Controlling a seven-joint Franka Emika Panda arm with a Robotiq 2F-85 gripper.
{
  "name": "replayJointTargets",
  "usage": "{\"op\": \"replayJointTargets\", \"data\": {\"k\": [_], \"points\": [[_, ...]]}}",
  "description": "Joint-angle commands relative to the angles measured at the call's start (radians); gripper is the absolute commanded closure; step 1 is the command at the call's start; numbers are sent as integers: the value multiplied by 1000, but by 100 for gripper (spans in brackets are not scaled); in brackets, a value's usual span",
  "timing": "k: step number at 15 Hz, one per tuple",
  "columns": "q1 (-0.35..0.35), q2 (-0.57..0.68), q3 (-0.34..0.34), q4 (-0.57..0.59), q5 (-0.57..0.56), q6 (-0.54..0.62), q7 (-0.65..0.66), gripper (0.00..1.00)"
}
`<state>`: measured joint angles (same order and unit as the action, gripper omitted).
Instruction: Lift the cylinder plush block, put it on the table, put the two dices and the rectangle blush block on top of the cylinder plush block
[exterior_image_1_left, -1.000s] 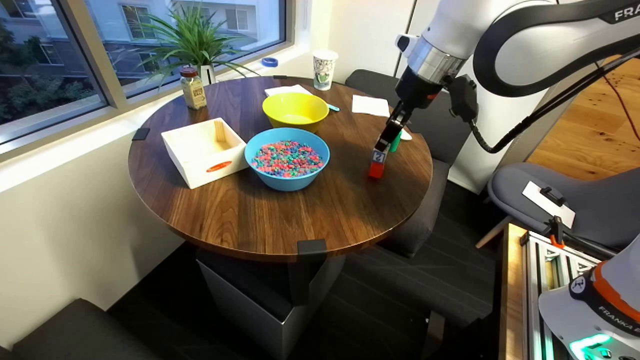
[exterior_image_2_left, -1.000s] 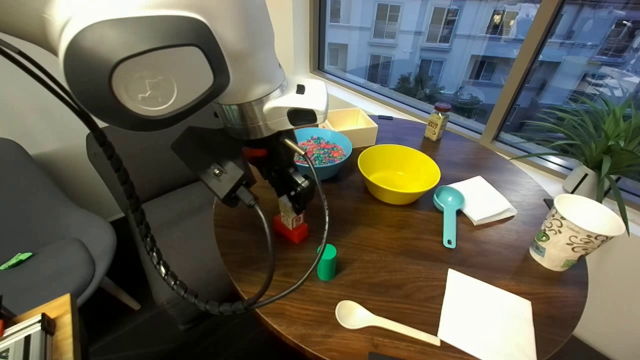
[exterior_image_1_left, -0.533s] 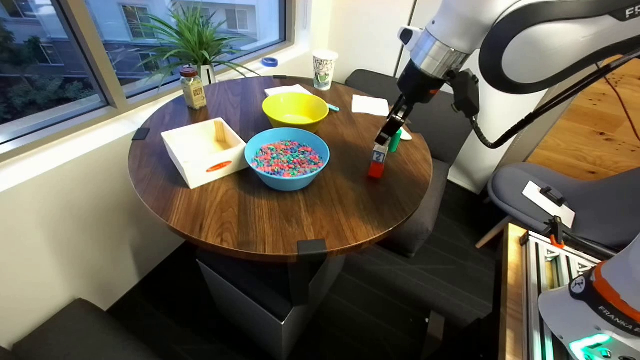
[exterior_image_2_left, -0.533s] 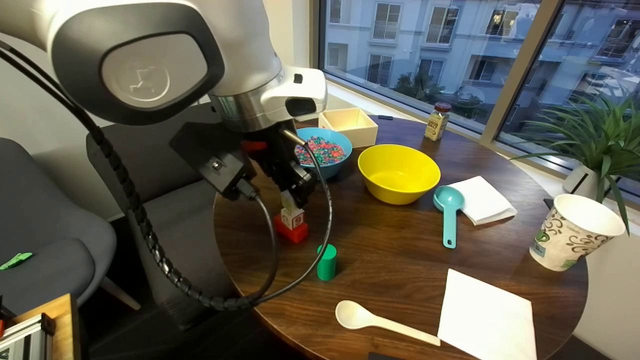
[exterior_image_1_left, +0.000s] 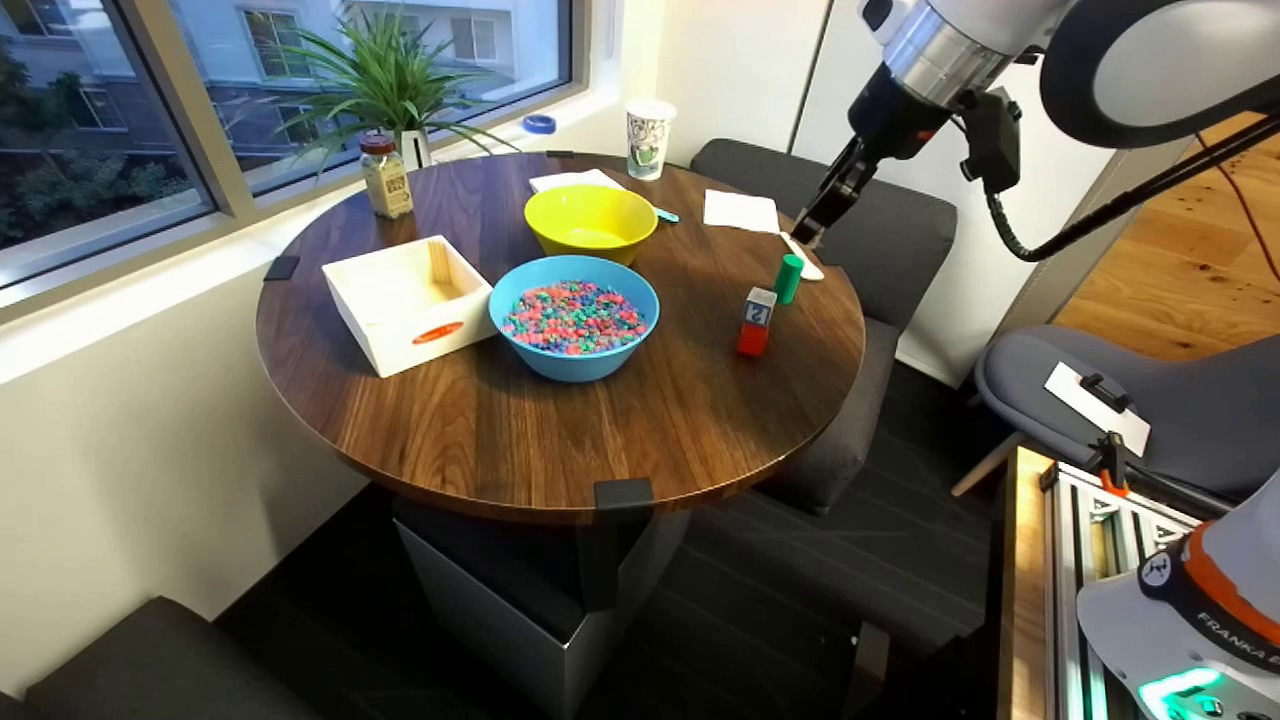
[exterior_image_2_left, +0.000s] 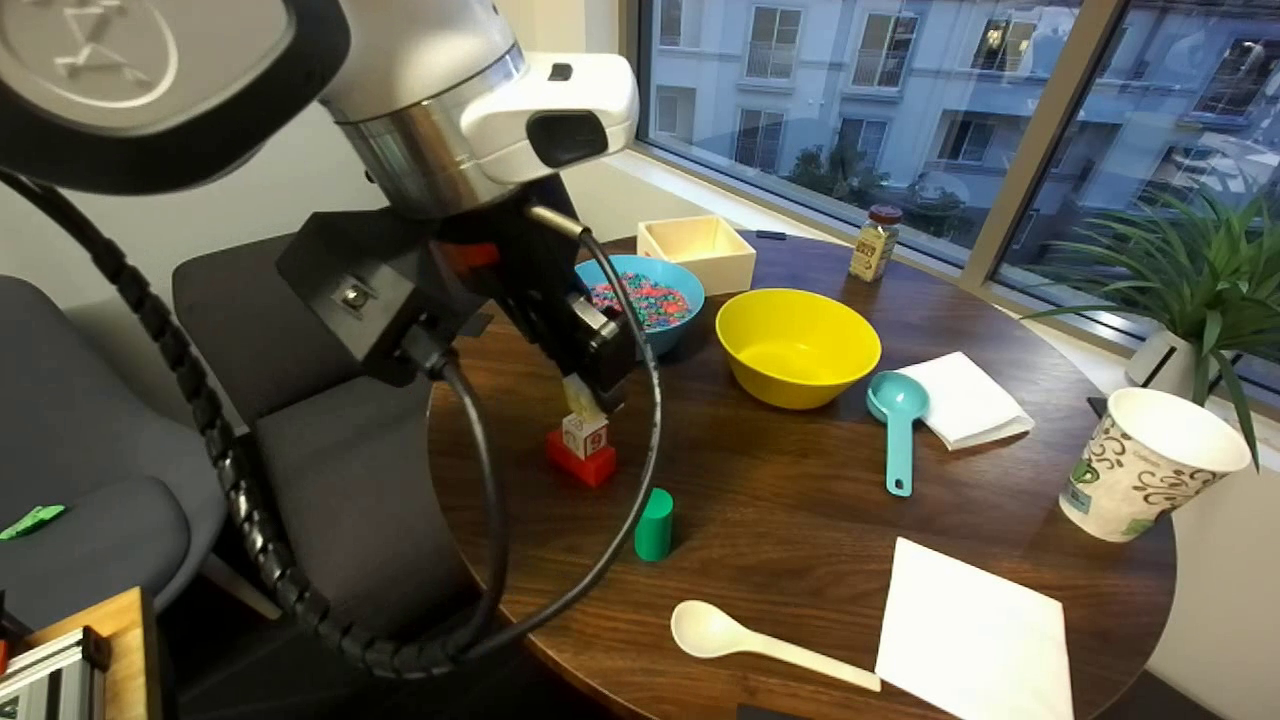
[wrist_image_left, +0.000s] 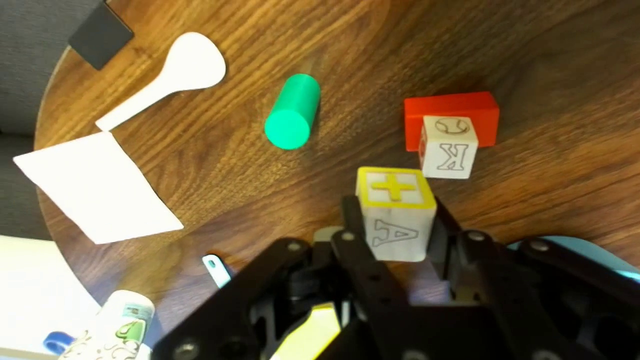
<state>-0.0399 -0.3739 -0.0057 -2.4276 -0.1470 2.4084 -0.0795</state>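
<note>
Wrist view: my fingers (wrist_image_left: 444, 225) enter from the lower edge and pinch the upper die (wrist_image_left: 396, 232) by opposite sides, just right of centre. Yellow plus and outlined A are legible on it here only. The lower die (wrist_image_left: 448, 150) sits on the red block (wrist_image_left: 450, 106), farther right.

Views disagree: in an exterior view the upper die (exterior_image_2_left: 583, 400) looks stacked over the lower die; in an exterior view I see the fingers (exterior_image_1_left: 824, 210) clearly apart from the lower die, toward the upper right, and cannot make out the upper die.

Orientation: the green cylinder (wrist_image_left: 294, 110) stands upright on the bench (exterior_image_1_left: 540, 430), long axis near vertical in both exterior views, flat round end up. In the wrist view that axis slants from upper right to lower left, round end at lower left. The red block lies flat, long axis nearly level across the wrist view; in an exterior view the red block (exterior_image_1_left: 753, 342) shows mostly its short end.

Relative to the fingers: the green cylinder stands above and left of them in the wrist frame, well apart; in an exterior view the green cylinder (exterior_image_2_left: 654, 525) is below and right of them.
</note>
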Motion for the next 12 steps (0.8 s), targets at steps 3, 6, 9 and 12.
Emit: {"op": "replayJointTargets", "data": {"k": [3, 6, 9, 12], "points": [[-70, -41, 2, -69, -51, -2, 101, 91], [-96, -26, -10, -75, -44, 2, 139, 91], [-117, -8, -16, -75, -39, 23, 182, 91], [-123, 5, -20, -71, -29, 48, 213, 91]]}}
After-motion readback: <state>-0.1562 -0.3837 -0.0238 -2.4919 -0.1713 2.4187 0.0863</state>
